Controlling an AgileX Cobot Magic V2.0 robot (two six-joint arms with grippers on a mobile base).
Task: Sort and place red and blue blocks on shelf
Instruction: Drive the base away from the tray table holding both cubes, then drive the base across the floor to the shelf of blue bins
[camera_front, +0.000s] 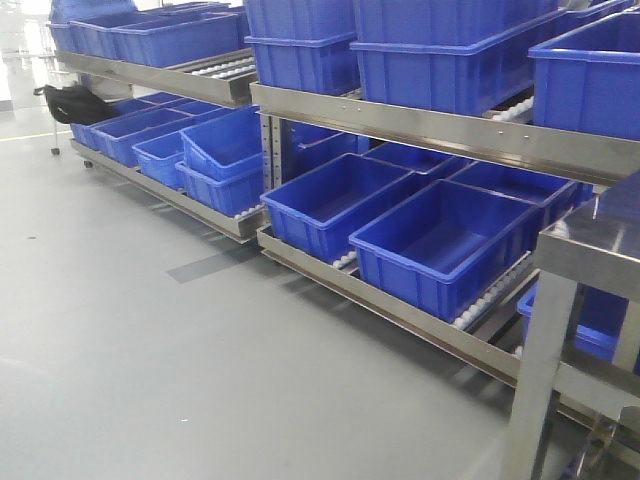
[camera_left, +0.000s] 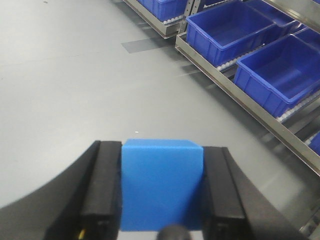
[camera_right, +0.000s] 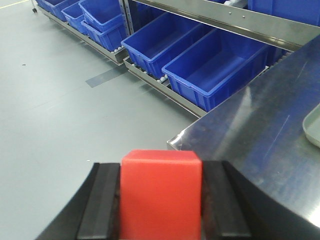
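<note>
In the left wrist view a light blue block (camera_left: 161, 185) fills the gap between two black fingers; my left gripper (camera_left: 161, 192) is shut on it, held above the grey floor. The right wrist view shows the red block (camera_right: 161, 192) clamped the same way, my right gripper (camera_right: 161, 197) shut on it, just left of the steel tabletop's corner (camera_right: 175, 142). The shelf (camera_front: 430, 125) runs across the front view, with a brushed-metal crossbar and white rollers. Neither gripper shows in the front view.
Big dark-blue bins (camera_front: 440, 245) sit on the shelf's lower and upper levels. A shiny steel tabletop (camera_right: 260, 135) lies at the right, with a grey tray's edge (camera_right: 312, 127) on it. Its leg (camera_front: 535, 380) stands at front right. Grey floor (camera_front: 150, 350) spreads to the left.
</note>
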